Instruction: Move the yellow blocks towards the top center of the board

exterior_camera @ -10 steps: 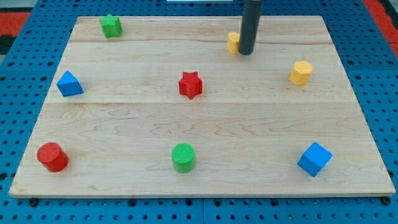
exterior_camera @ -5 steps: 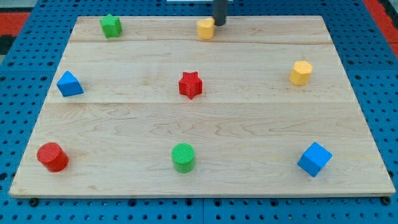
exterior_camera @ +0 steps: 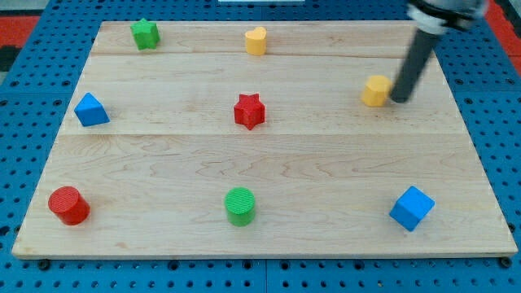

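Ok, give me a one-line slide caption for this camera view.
My tip pressing the right side of a yellow block, a second yellow block already near the board's top center.

Rod motion-blurred, upper part cut by view's top; board unobstructed.

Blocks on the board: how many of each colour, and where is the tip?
Yellow: 2, heart, hexagon
Red: 2, star, cylinder
Green: 2, star, cylinder
Blue: 2, triangle, cube
Total: 8
My tip is beside the hexagon's right.
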Robot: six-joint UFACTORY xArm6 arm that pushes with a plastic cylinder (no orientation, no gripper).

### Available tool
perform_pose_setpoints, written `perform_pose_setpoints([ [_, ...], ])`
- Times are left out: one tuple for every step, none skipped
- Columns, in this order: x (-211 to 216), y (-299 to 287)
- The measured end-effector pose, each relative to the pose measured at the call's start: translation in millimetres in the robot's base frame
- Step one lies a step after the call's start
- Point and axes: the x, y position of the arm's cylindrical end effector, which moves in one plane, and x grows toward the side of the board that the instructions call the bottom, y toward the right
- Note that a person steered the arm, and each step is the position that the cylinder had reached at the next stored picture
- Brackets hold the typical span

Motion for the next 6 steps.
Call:
perform_pose_setpoints([
  [-56.6,-66.7],
  [-42.6,-73.9],
  [-5.1,-16.5],
  [-0.9,-67.6],
  [-15.9,-135.0],
  [-44.0,-151.7],
])
